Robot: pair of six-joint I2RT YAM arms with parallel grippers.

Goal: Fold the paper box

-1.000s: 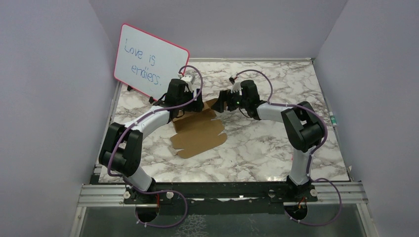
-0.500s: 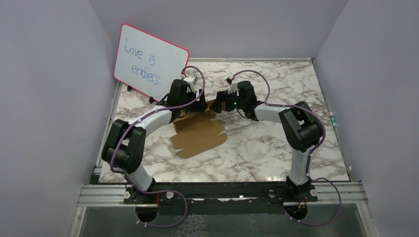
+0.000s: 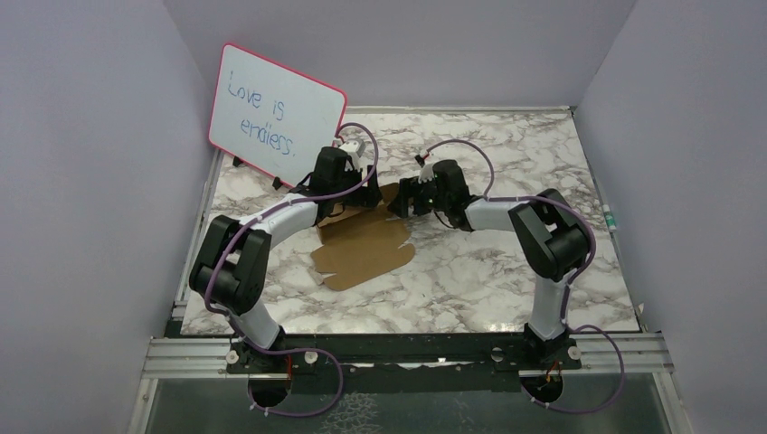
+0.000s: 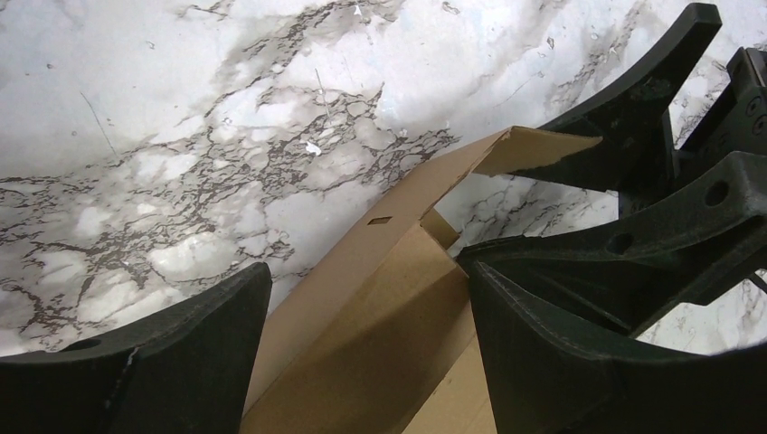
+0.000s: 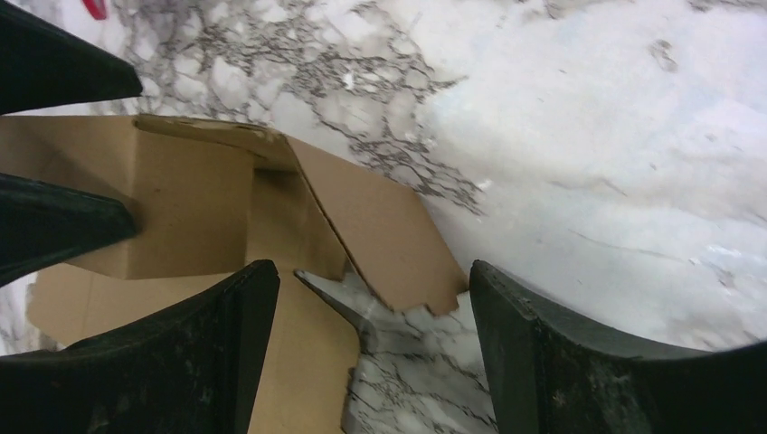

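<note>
Brown box point(image 3: 366, 246) lies mostly flat mid-worktop point(image 3: 506, 271), far flaps point(image 4: 425, 194) raised. Both left tool point(image 4: 366, 271) and right tool point(image 5: 373, 267) stand wide open, straddling the flaps, gripping nothing.

Your paper box point(image 3: 366, 246) is plain brown cardboard, unprinted, a shade darker where its flaps fall in shadow. The counter point(image 3: 506, 271) under it is white with a marble pattern, run through with grey veins. You have a whiteboard point(image 3: 276, 113) with a pink frame, a white face and blue handwriting. The left arm point(image 3: 280, 217) and right arm point(image 3: 493, 210) are white on the long links and black at the joints, with purple cables point(image 3: 206, 280) along them. The left gripper point(image 4: 366, 271) and right gripper point(image 5: 373, 267) are matte black. The walls point(image 3: 90, 181) are pale lavender.
</note>
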